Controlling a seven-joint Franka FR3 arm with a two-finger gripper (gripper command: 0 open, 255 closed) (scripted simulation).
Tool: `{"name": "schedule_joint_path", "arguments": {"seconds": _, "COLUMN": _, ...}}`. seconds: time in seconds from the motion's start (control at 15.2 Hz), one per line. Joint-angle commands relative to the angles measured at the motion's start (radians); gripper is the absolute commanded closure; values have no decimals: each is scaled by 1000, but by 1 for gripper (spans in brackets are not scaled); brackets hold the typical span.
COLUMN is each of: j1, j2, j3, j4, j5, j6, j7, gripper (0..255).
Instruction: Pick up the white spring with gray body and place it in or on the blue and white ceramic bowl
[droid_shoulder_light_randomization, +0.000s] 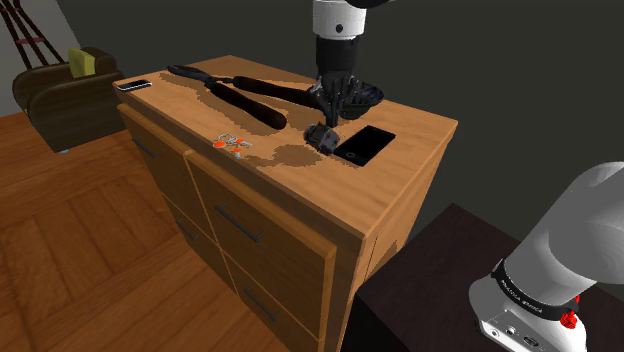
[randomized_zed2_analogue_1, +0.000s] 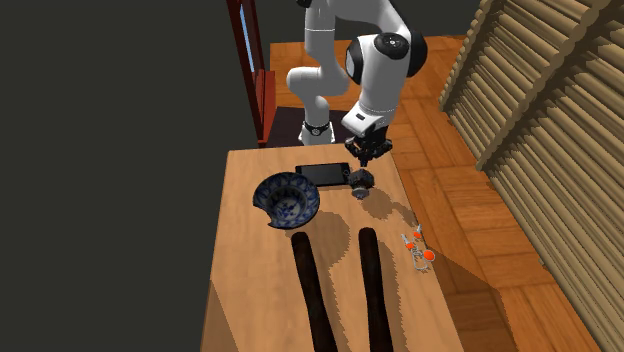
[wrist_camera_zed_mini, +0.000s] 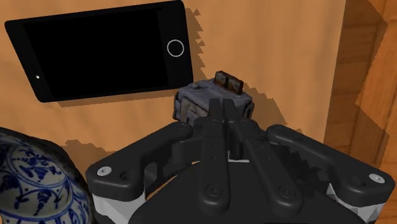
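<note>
**Hand closed just above the small grey block**

The small grey block (wrist_camera_zed_mini: 194, 105) stands on the wooden tabletop (wrist_camera_zed_mini: 280, 38), directly under the hand (wrist_camera_zed_mini: 222, 109). It has a boxy grey body with a small brownish part on top. I cannot make out a spring shape on it.

In the wrist view the two black fingers (wrist_camera_zed_mini: 215, 146) lie together with no gap between them, and their tips end in front of the top of the block. I cannot tell if the tips touch it. In the shoulder view the hand (droid_shoulder_light_randomization: 328, 112) seems a little above the block (droid_shoulder_light_randomization: 322, 136). In the second exterior view the hand (randomized_zed2_analogue_1: 363, 160) is very close over the block (randomized_zed2_analogue_1: 362, 181).

A black phone (wrist_camera_zed_mini: 102, 51) lies flat just beside the block. The bowl (wrist_camera_zed_mini: 32, 184) stands near the hand on the same side as the phone, apart from the block. Its blue and white pattern is clear in the wrist view and in the second exterior view (randomized_zed2_analogue_1: 262, 190). In the shoulder view the bowl (droid_shoulder_light_randomization: 368, 95) looks dark and is partly behind the hand.

Well apart from the hand, two long dark pieces (randomized_zed2_analogue_1: 310, 290) lie side by side, and some small orange and white bits (randomized_zed2_analogue_1: 420, 250) lie near the tabletop's edge. The shoulder view also shows the drawers (droid_shoulder_light_randomization: 240, 220) under the tabletop and a second phone (droid_shoulder_light_randomization: 133, 85) at the far corner.
</note>
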Motion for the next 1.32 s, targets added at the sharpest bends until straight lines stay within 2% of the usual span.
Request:
{"name": "schedule_joint_path", "arguments": {"seconds": 0.0, "j1": -2, "j2": 4, "j3": -2, "j4": 31, "j5": -2, "j6": -28, "j7": 0, "gripper": 255}}
{"name": "schedule_joint_path", "arguments": {"seconds": 0.07, "j1": -1, "j2": 3, "j3": -1, "j4": 16, "j5": -2, "j6": -13, "j7": 0, "gripper": 255}}
{"name": "schedule_joint_path", "arguments": {"seconds": 0.13, "j1": -1, "j2": 3, "j3": -1, "j4": 16, "j5": -2, "j6": -13, "j7": 0, "gripper": 0}}
{"name": "schedule_joint_path", "arguments": {"seconds": 0.53, "j1": -26, "j2": 263, "j3": -54, "j4": 222, "j5": 31, "j6": -27, "j7": -211, "gripper": 0}}
{"name": "schedule_joint_path", "arguments": {"seconds": 0.99, "j1": -21, "j2": 272, "j3": -49, "j4": 139, "j5": 32, "j6": 66, "j7": -211, "gripper": 0}}
{"name": "schedule_joint_path", "arguments": {"seconds": 1.25, "j1": -21, "j2": 274, "j3": -48, "j4": 132, "j5": 32, "j6": 73, "j7": -211, "gripper": 0}}
